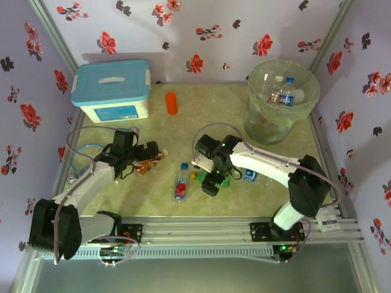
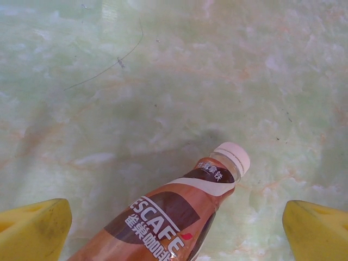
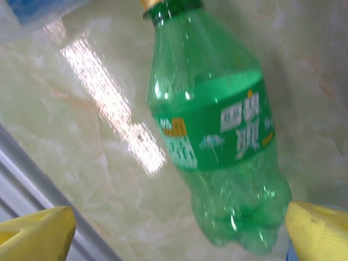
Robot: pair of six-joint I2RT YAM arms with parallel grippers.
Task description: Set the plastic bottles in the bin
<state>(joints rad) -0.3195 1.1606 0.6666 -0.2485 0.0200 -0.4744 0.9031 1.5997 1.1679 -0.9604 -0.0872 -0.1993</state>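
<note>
The bin [image 1: 282, 122] stands at the far right with a few clear bottles [image 1: 285, 91] inside. A brown coffee bottle [image 2: 168, 217] with a white cap lies on the table between the yellow fingers [image 2: 38, 228] of my left gripper [image 2: 176, 225], which is open wide around it. My left gripper [image 1: 148, 157] is left of centre. A green bottle [image 3: 217, 136] lies on the table inside my open right gripper [image 3: 179, 228], its base close to the right finger [image 3: 318, 231]. My right gripper [image 1: 212, 182] hangs over the green bottle [image 1: 231, 177] near the table's middle.
More bottles lie loose: an orange one [image 1: 171, 102] at the back, a clear red-labelled one [image 1: 181, 183] at the front centre, a blue-labelled one [image 1: 250, 176] by my right arm. A blue-lidded white box [image 1: 111, 90] stands far left. A metal rail [image 1: 201, 232] runs along the front edge.
</note>
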